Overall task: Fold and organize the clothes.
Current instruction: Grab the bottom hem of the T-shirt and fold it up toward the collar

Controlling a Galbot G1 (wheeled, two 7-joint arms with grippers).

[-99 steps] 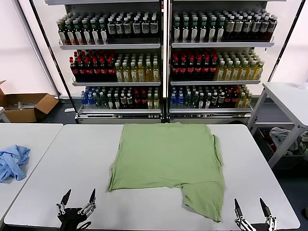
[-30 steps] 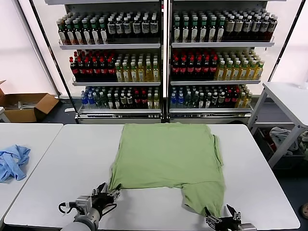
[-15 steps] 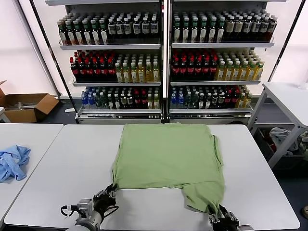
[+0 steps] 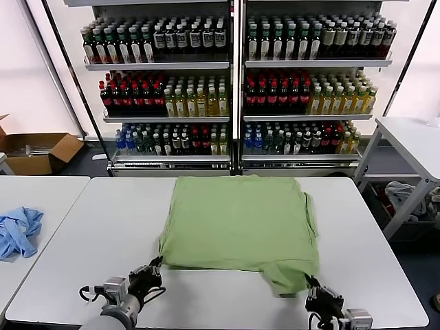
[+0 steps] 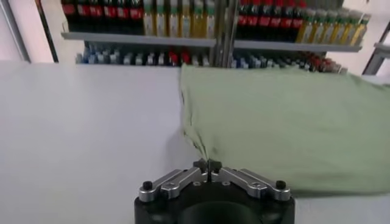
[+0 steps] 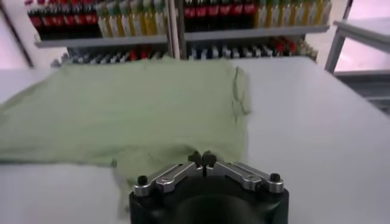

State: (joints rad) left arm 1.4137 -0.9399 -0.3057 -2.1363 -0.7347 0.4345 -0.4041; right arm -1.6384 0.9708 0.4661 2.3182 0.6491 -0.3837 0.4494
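Observation:
The light green polo shirt lies flat on the white table, plain side up; collar, buttons and print are hidden. My left gripper is shut on the shirt's near left corner; in the left wrist view the cloth runs into the closed jaws. My right gripper is shut on the near right hem, which bunches up there; in the right wrist view the shirt meets the closed jaws.
A light blue garment lies on the neighbouring table at left. Shelves of bottles stand behind the table. A cardboard box sits on the floor at far left. Another table stands at right.
Both grippers came down from open at the table's front edge, reached the shirt's near hem and shut on it. The near right flap has been pulled up and bunched.

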